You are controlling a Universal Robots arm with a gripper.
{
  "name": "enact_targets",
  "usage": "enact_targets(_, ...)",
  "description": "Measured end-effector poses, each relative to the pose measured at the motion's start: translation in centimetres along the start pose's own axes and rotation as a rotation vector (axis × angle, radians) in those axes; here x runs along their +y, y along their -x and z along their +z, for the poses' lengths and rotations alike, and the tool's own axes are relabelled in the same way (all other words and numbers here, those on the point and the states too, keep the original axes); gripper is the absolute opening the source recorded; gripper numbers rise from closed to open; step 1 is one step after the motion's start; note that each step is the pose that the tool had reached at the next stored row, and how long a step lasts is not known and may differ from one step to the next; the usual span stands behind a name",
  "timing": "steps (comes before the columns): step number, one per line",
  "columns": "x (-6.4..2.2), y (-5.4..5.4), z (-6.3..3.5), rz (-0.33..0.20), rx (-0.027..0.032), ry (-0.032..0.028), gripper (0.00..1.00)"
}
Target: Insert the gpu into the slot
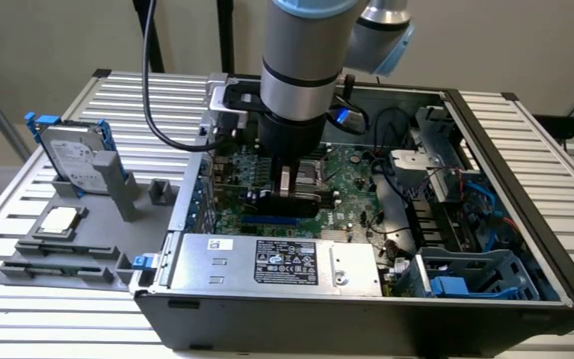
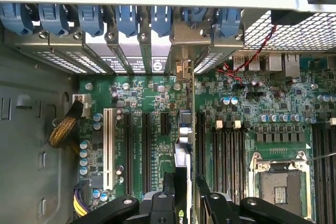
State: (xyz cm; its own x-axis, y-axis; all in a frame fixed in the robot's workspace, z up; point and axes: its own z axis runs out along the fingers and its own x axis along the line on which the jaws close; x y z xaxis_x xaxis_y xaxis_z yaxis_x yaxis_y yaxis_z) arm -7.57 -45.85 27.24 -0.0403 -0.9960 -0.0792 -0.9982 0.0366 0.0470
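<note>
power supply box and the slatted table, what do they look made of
Power supply box: likely sheet steel, bare matte silver, with folded edges and a stuck-on label. Slatted table: probably extruded aluminium, pale satin finish, long parallel ribs.

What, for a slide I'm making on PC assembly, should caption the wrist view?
Tool gripping the thin black expansion card, edge-on among the green motherboard's black slots.

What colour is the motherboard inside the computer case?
Green. The motherboard shows best in the wrist view.
</note>
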Motion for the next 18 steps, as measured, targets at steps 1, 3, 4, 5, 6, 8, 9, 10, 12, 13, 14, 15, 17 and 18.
enact_targets(1, 0.0, -0.01, 0.02, 0.0, 0.0003, 0.0006, 0.26)
enact_targets(3, -0.01, -0.01, 0.08, 0.0, 0.0004, 0.0022, 0.26)
enact_targets(4, -0.01, -0.01, 0.11, 0.0, 0.0004, 0.003, 0.26)
enact_targets(5, -0.01, -0.01, 0.13, 0.0, 0.0005, 0.0035, 0.26)
enact_targets(6, -0.01, -0.01, 0.16, 0.0, 0.0005, 0.0036, 0.26)
enact_targets(8, -0.01, -0.01, 0.19, 0.0, 0.0006, 0.0038, 0.26)
enact_targets(9, -0.02, 0.0, 0.21, 0.0, 0.0011, 0.0037, 0.26)
enact_targets(10, -0.02, 0.01, 0.23, 0.0, 0.0027, 0.0036, 0.26)
enact_targets(12, -0.01, 0.02, 0.28, -0.001, 0.0087, 0.0035, 0.26)
enact_targets(13, -0.01, 0.03, 0.3, -0.002, 0.0118, 0.0035, 0.26)
enact_targets(14, -0.02, 0.05, 0.32, -0.003, 0.0127, 0.0036, 0.26)
enact_targets(15, -0.02, 0.06, 0.35, -0.004, 0.0127, 0.0035, 0.26)
enact_targets(17, -0.01, 0.1, 0.38, -0.005, 0.013, 0.0035, 0.26)
enact_targets(18, -0.01, 0.11, 0.4, -0.005, 0.0131, 0.0036, 0.26)
